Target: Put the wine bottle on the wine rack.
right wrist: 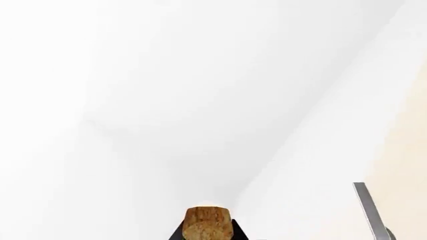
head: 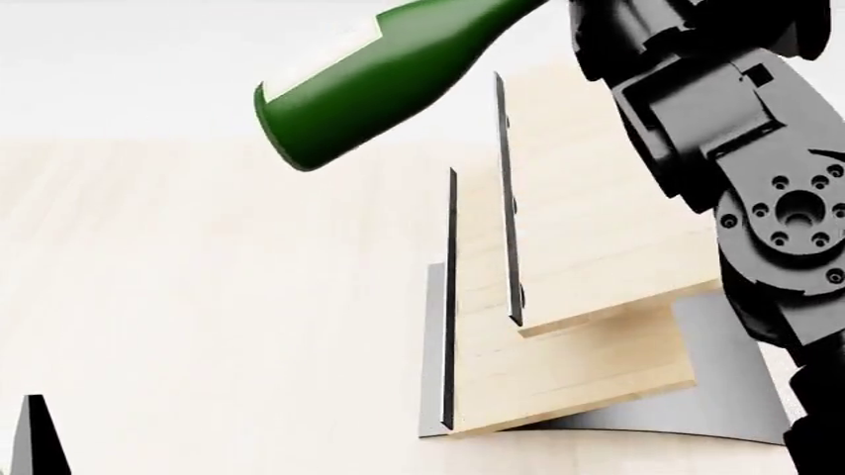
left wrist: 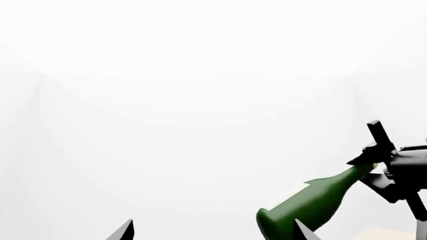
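The right hand [left wrist: 383, 167] is clenched on the neck of the bottle [head: 383, 74], which hangs tilted in the air above the rack [head: 581, 297], base toward the robot's left and clear of both boards. The left hand [left wrist: 213, 232] shows only two finger tips spread wide with nothing between them, so it looks released. To do this step well, the bottle probably needs lining up with the gap between the two slanted boards, then lowering slowly so the glass settles without knocking the black edge strips. The head view alone shows the rack on the worktop [head: 198, 297] and the bottle's place above it. The left wrist view shows the grip on the neck; the right wrist view shows only the cork [right wrist: 208, 222].
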